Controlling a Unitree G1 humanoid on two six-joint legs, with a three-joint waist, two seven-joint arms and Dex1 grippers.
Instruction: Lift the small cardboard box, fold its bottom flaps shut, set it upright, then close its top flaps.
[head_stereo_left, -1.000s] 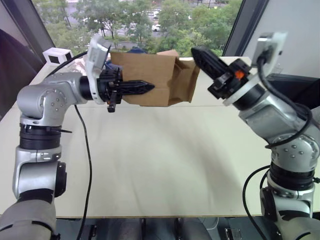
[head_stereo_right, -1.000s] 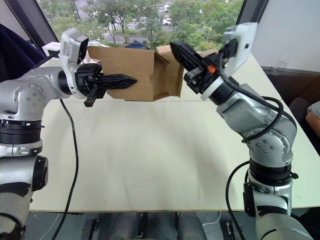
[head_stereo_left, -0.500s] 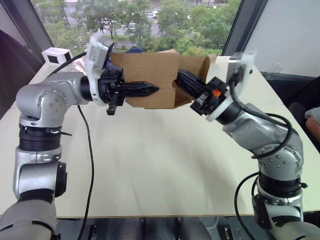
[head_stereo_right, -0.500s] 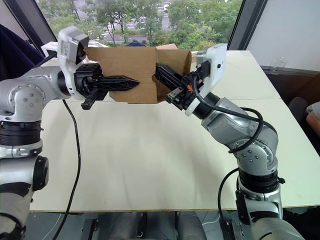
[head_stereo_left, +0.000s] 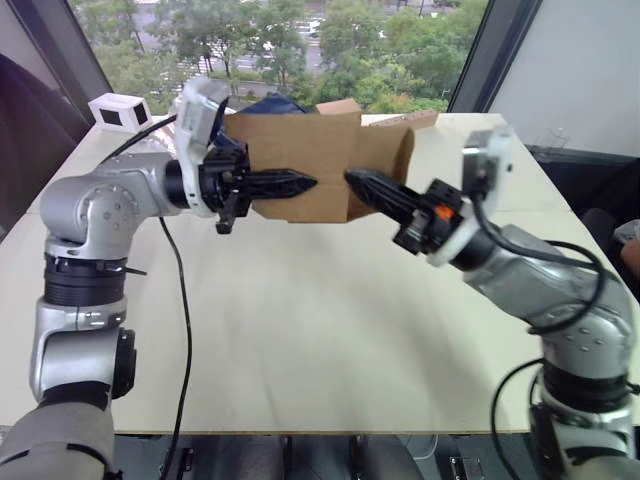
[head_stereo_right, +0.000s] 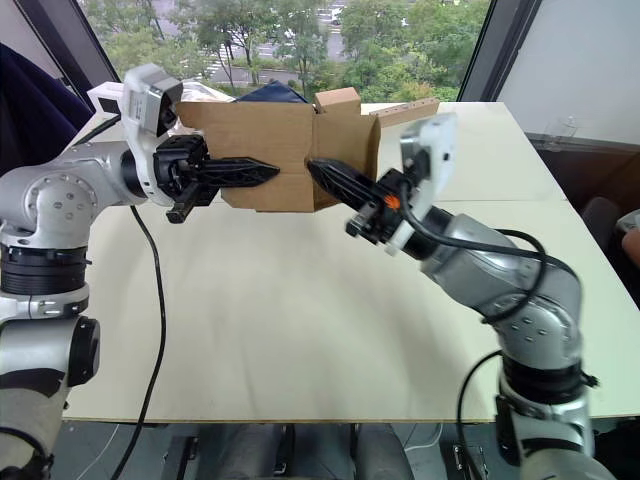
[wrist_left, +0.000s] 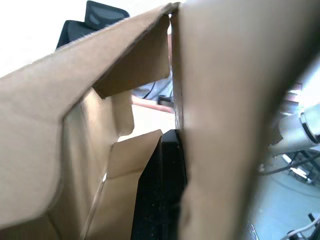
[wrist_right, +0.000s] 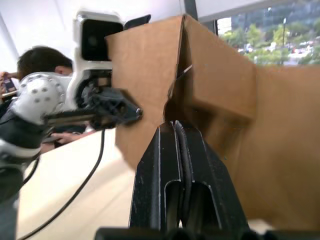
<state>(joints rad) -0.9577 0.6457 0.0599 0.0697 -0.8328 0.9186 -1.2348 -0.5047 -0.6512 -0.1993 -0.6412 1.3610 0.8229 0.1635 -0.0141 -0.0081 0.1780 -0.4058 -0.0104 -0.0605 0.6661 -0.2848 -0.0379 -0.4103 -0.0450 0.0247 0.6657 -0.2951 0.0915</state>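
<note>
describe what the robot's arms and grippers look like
Both arms are silver-grey metal with rounded joints and black bands, black cables looping off them. Each wrist carries a white camera block. The left gripper and right gripper have black pointed fingers; the right wrist shows a small orange mark.

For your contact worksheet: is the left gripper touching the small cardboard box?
Touching. The left wrist view shows the left gripper pressed against a wall of the small cardboard box.

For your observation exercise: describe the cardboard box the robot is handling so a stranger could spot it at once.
Look above the far half of the pale table, in front of the window. The cardboard box hangs in the air, with the left gripper across its broad face and the right gripper at its open end. It is plain brown and off the table.
</note>
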